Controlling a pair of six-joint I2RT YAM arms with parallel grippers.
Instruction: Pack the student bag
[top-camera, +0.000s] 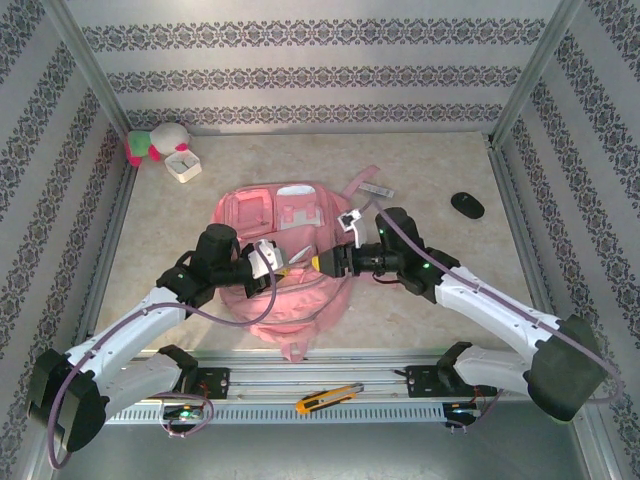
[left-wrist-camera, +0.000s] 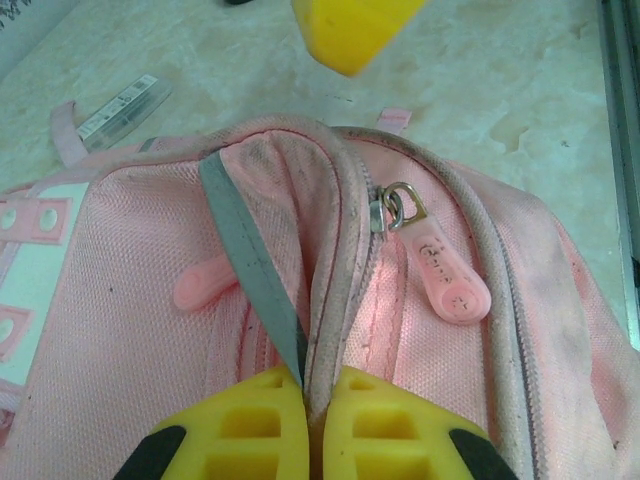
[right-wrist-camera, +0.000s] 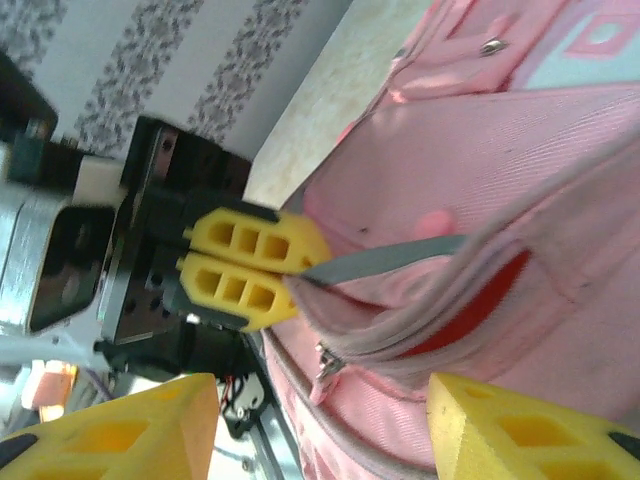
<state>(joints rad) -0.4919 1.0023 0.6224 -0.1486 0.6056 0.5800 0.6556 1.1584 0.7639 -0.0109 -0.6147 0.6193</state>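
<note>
Closest to me, a yellow box cutter (top-camera: 328, 397) lies on the metal rail (top-camera: 260, 385) along the near edge of the table (top-camera: 420, 300). Just beyond it the student bag (top-camera: 290, 305) lies flat in the middle of the table, and both arms meet over it. The left gripper (left-wrist-camera: 305, 400) is pinched tight on the bag's opening edge, with a grey strip (left-wrist-camera: 245, 260) and the zip seam caught between its yellow pads. A pink zip pull (left-wrist-camera: 445, 275) lies just beside that seam. The right gripper (right-wrist-camera: 320, 420) faces it across the opening with its jaws spread apart and nothing between them. A pink-and-white plush toy (top-camera: 160, 143) and a small white box (top-camera: 185, 165) sit in the far left corner. A black oval object (top-camera: 467, 205) lies near the right edge.
</note>
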